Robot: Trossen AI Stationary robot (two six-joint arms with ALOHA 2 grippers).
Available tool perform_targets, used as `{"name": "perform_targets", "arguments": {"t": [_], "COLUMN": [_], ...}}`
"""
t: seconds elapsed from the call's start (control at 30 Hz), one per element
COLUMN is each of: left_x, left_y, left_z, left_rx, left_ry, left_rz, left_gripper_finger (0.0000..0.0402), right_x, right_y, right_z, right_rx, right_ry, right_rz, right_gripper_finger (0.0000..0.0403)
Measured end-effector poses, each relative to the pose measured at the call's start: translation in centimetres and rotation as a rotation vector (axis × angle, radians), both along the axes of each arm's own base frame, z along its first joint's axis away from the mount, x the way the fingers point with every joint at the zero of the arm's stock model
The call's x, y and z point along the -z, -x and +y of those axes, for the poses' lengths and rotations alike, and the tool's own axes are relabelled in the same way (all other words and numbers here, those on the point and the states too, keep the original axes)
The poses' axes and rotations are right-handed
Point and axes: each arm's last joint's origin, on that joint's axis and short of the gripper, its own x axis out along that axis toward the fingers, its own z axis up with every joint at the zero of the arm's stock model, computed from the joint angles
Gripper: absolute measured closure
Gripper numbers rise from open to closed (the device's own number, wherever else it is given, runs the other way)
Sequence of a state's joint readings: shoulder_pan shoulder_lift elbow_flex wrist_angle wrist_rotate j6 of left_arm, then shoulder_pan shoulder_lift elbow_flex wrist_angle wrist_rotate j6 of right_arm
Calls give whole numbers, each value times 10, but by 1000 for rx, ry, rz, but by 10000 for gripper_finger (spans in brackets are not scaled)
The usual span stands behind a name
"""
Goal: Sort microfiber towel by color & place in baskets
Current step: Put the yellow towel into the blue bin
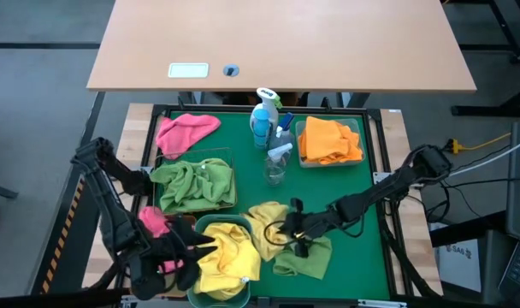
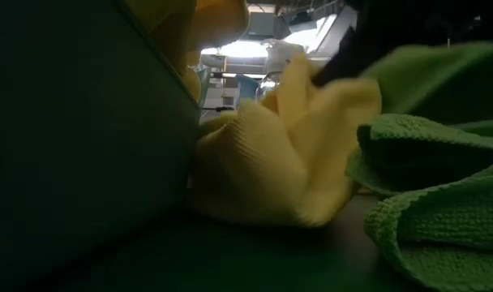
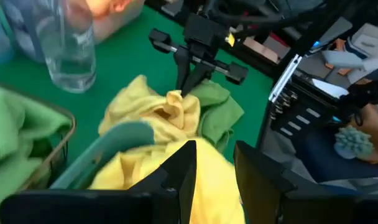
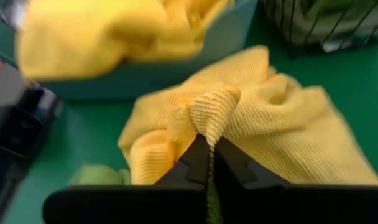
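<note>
Yellow towel [image 4: 239, 118] is pinched in my right claw [image 4: 209, 163], which is shut tight on a fold at its top. It lies soft and bunched on the green tray [image 1: 363, 197], just beside the teal basket [image 1: 210, 224] holding more yellow. My left claw [image 3: 211, 168], part open, hovers over that basket.

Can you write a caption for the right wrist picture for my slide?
Right tool pinches a fold of the yellow towel beside the teal basket.

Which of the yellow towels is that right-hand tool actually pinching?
The loose yellow towel lying on the green tray beside the teal basket. The right tool is shut on a fold of it; the other yellow towel sits inside that basket.
</note>
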State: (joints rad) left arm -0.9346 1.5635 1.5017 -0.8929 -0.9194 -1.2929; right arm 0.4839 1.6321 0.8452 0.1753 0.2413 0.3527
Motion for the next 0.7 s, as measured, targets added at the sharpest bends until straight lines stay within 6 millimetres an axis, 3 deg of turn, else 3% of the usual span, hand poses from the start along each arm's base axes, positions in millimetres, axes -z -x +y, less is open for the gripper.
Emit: {"name": "perform_targets", "arguments": {"t": [0.5, 0.7], "left_x": [8, 15], "left_y": [-67, -97], "left_z": [25, 44], "left_rx": [45, 134], "left_ry": [-296, -295], "left_rz": [19, 77], "left_gripper_finger": [298, 298], "right_x": [-42, -49], "right_y": [11, 14], "right_z": [-7, -8], "right_rx": [2, 3], "right_ry": [-35, -28], "right_rz": [-138, -163], "right_gripper_finger": [399, 397]}}
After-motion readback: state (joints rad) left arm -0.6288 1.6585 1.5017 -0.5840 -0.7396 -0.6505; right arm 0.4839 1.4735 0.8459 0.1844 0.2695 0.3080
